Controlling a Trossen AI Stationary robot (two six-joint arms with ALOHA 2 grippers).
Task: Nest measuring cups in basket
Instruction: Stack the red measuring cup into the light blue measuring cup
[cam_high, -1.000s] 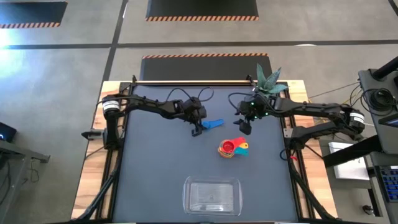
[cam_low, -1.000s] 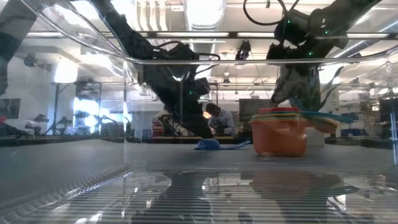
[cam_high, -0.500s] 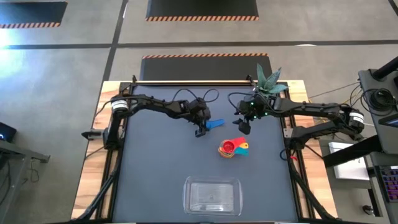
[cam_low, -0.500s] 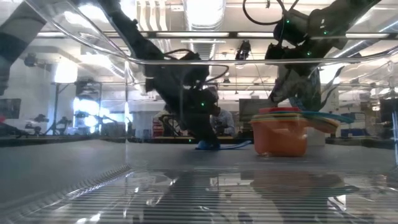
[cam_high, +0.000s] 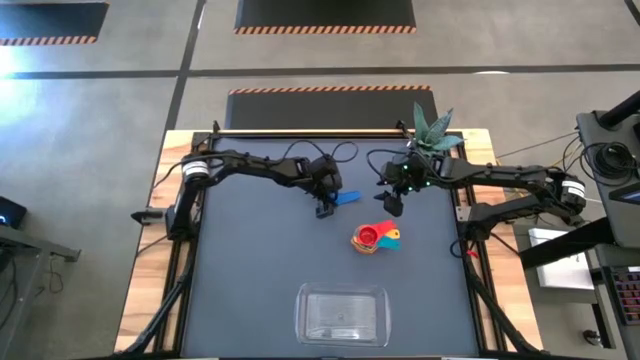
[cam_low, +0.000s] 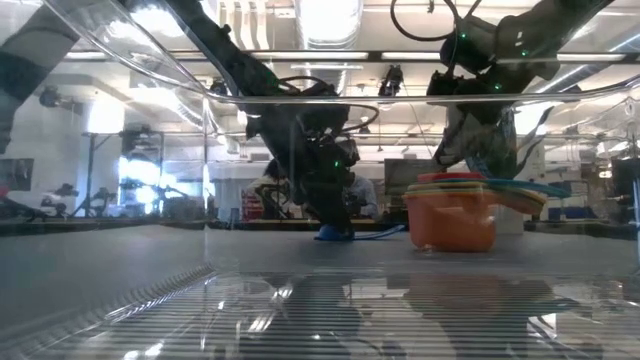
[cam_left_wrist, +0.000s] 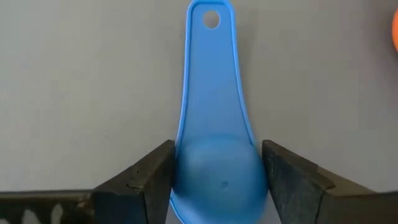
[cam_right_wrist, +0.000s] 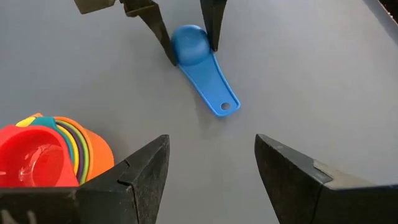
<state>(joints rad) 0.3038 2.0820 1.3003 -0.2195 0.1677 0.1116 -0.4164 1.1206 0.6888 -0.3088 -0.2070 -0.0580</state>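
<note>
left gripper (cam_left_wrist: 217, 180): down on the table, fingers touching both sides of the blue cup (cam_left_wrist: 214, 155) bowl, handle pointing away | right gripper (cam_right_wrist: 211, 174): hovering near, jaws apart, empty | nested cups (cam_high: 375, 238): at 5 o'clock of the blue cup | basket (cam_high: 341, 314): at 6 o'clock, well apart
</note>
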